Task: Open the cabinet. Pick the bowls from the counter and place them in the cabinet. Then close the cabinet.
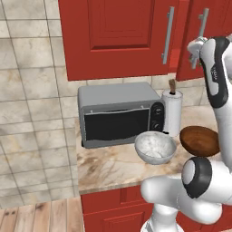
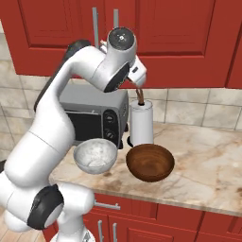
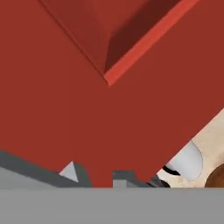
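Note:
The red cabinet (image 1: 118,31) (image 2: 179,38) hangs above the counter (image 1: 108,167) (image 2: 208,160); I cannot tell whether its doors are fully shut. My gripper (image 1: 195,58) is raised against the right door, beside its grey bar handle (image 1: 202,20). In the hand view the gripper (image 3: 97,175) shows its tips apart with only red door between them, and the handle (image 3: 22,168) runs just to their left. The marble-look bowl (image 1: 155,147) (image 2: 95,156) and the wood-look bowl (image 1: 199,140) (image 2: 150,163) sit side by side on the counter, untouched.
A grey microwave (image 1: 118,113) (image 2: 90,118) stands at the back of the counter, with a paper towel roll (image 1: 172,111) (image 2: 141,123) (image 3: 188,162) to its right. Red base cabinets (image 2: 156,222) run below. Tiled wall lies to the left.

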### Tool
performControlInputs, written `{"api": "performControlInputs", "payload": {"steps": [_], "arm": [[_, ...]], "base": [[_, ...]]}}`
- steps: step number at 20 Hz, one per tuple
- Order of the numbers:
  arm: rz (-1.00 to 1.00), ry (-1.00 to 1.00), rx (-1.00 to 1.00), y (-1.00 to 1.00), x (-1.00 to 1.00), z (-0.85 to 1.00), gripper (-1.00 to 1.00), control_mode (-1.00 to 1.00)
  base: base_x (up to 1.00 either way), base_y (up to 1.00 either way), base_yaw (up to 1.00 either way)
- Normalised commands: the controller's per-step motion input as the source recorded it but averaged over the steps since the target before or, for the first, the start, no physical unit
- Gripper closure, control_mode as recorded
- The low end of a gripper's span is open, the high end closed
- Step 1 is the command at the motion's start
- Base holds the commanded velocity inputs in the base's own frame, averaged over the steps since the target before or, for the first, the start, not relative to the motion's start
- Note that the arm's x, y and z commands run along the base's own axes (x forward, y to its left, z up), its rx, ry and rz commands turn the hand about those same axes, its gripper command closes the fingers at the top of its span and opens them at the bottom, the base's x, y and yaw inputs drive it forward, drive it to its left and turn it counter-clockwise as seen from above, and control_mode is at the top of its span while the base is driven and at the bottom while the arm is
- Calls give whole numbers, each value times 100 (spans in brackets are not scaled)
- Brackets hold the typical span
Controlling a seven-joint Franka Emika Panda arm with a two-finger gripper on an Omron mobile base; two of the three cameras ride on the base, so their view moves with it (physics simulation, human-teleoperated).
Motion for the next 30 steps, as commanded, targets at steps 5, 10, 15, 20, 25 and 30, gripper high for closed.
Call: {"api": "performControlInputs", "payload": {"steps": [5,10,15,20,25,30], "arm": [[6,-61,26,-100,-31,-22,100,-100],[1,-76,23,-100,-46,-41,100,-100],[0,-100,-5,-15,-75,-23,100,-100],[-18,-100,-2,74,-25,0,100,-100],[-56,-72,2,68,33,0,-100,-100],[-62,-62,4,84,-17,-36,-100,-100]], "base": [[0,0,0],[0,0,0],[0,0,0],[0,0,0],[0,0,0],[0,0,0]]}}
